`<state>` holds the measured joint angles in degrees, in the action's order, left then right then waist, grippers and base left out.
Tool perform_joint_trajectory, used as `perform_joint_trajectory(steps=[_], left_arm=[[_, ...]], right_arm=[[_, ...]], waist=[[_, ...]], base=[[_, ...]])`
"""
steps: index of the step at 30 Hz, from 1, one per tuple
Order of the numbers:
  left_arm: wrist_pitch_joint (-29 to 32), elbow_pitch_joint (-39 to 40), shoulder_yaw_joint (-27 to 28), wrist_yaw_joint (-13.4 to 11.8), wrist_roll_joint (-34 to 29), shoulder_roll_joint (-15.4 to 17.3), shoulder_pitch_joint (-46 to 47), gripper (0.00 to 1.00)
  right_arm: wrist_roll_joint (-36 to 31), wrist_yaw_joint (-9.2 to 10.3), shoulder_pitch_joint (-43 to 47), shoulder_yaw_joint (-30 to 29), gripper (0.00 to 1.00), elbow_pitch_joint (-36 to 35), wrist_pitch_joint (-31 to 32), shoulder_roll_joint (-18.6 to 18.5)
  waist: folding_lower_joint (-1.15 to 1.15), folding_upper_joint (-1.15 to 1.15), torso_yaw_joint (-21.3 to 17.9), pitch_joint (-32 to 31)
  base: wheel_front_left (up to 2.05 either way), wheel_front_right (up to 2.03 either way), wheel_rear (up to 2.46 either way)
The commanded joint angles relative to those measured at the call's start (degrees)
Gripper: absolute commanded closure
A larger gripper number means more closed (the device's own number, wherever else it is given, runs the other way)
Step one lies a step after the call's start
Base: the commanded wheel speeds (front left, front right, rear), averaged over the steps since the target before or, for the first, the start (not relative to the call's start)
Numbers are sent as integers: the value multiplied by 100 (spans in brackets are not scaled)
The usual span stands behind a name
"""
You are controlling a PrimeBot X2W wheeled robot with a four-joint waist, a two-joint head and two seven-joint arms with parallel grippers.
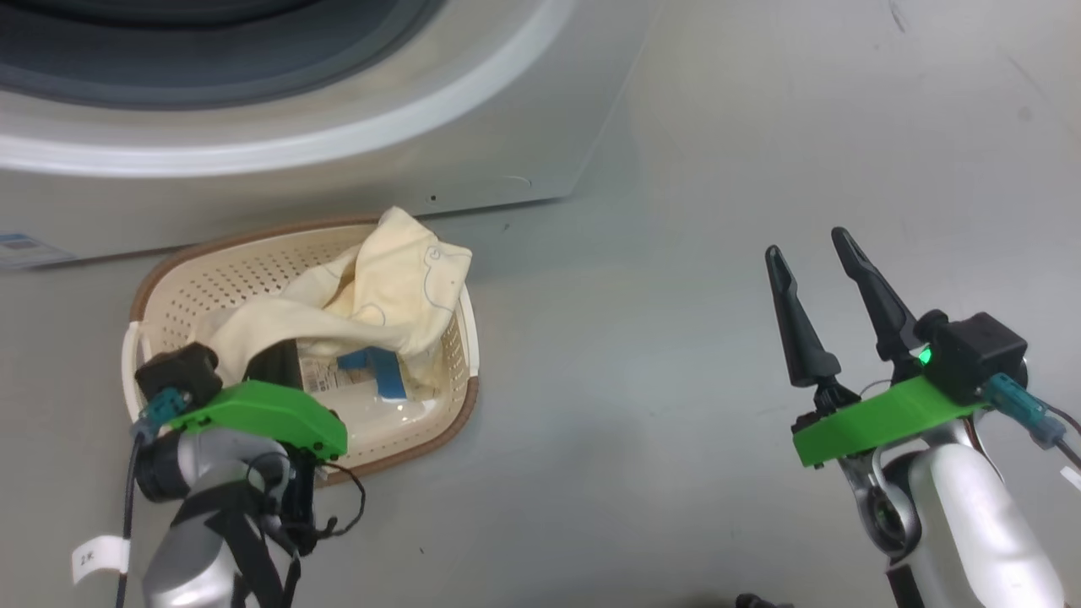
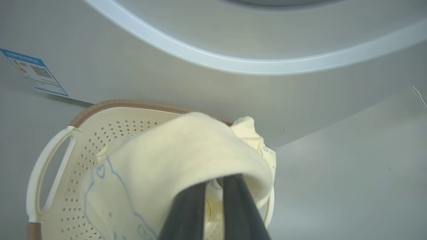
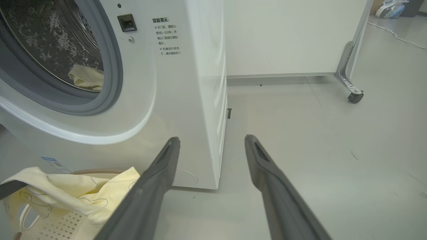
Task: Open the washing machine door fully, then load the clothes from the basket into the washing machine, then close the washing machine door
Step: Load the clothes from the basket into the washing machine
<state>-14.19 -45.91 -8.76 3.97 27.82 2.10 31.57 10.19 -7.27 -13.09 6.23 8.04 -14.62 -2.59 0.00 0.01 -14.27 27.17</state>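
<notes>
Clothes (image 1: 380,287) drape over the left gripper (image 2: 215,185), apparently pinched shut, above the basket (image 1: 253,232); right gripper (image 1: 808,252) gapes.

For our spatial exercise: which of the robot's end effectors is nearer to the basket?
Left. The left end effector is over the basket, shut on the clothes; the right end effector is open above the floor, off to the basket's right.
</notes>
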Motion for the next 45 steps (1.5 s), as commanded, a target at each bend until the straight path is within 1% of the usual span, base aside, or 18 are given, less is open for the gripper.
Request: perform_joint_trajectory(steps=[1, 9, 18, 30, 39, 45], left_arm=[[-80, 215, 57, -28, 71, 80, -140, 100], [-81, 758, -325, -230, 478, 78, -730, 100], [-81, 1325, -534, -475, 589, 78, -1346, 100], [-81, 1962, -429, -725, 514, 78, -2261, 100], [-81, 2356, -269, -899, 293, 111, -2608, 100], [-81, 2469, -157, -941, 249, 131, -2818, 100]], right_arm=[[-33, -22, 99, 58, 0, -134, -38, -29], [-78, -22, 446, -36, 0, -98, -38, -29], [-145, -22, 737, -43, 0, -66, -38, -29], [-325, -22, 1161, -191, 0, -77, -38, -29], [-432, -22, 1335, -286, 0, -118, -38, -42], [-456, -22, 1464, -328, 0, -110, -38, -67]], waist=[[0, -1, 93, -303], [0, -1, 130, -877], [0, -1, 120, -1416], [0, -1, 172, -2145], [0, -1, 293, -2443], [0, -1, 327, -2647]], base=[[0, 0, 0], [0, 0, 0], [0, 0, 0], [0, 0, 0], [0, 0, 0], [0, 0, 0]])
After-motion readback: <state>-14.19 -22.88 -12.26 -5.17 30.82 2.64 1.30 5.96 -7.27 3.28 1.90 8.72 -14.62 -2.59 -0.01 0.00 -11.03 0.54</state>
